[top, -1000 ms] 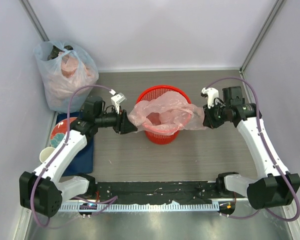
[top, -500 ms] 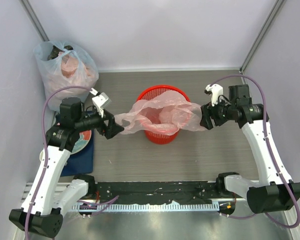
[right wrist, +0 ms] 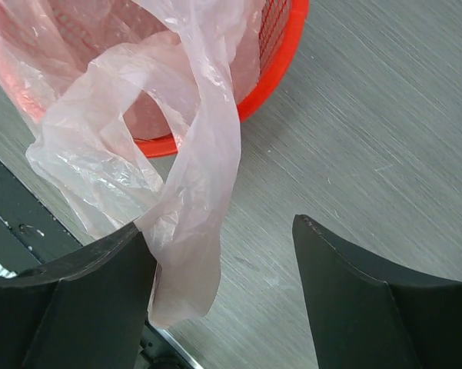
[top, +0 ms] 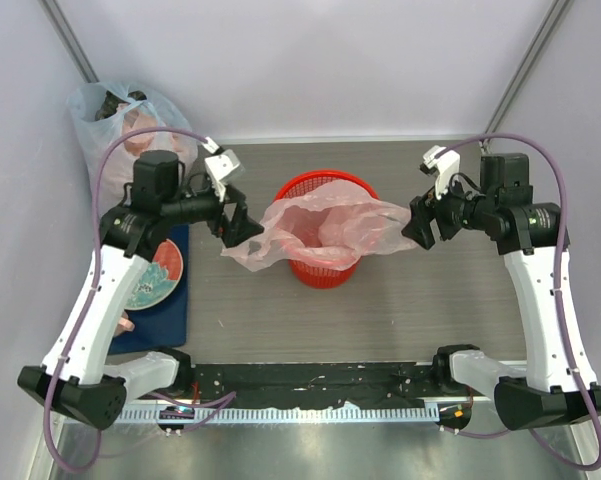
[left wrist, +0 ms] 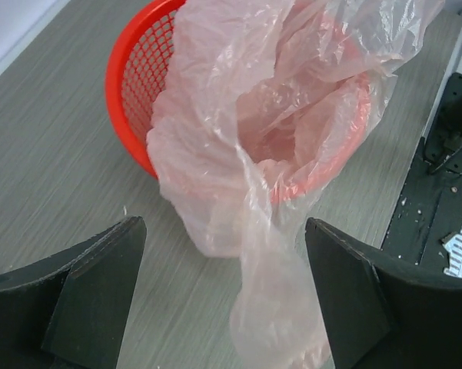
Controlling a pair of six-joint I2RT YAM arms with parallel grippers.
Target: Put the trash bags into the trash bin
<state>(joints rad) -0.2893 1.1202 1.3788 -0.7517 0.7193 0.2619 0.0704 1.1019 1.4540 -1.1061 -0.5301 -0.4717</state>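
Note:
The pale-pink trash bag (top: 315, 222) lies draped over the red mesh trash bin (top: 320, 181), its mouth spread across the rim and its middle sagging inside. One handle hangs off the bin's left side toward my left gripper (top: 236, 226), the other off the right toward my right gripper (top: 420, 222). In the left wrist view the bag (left wrist: 238, 115) trails a loose loop between the wide-open jaws of my left gripper (left wrist: 224, 223), touching neither finger. In the right wrist view a strip of bag (right wrist: 204, 154) rests against one finger (right wrist: 84, 300) of the open right gripper (right wrist: 217, 224).
A bluish-clear plastic bag (top: 130, 135) with pink lumps stands in the back left corner. A patterned plate (top: 152, 282) lies on a blue cloth (top: 160, 325) under the left arm. A black rail (top: 310, 385) runs along the near edge.
Both grippers have opened and let go of the bag's handles. The left arm swung back to the left and rose. The bag has slackened over the bin.

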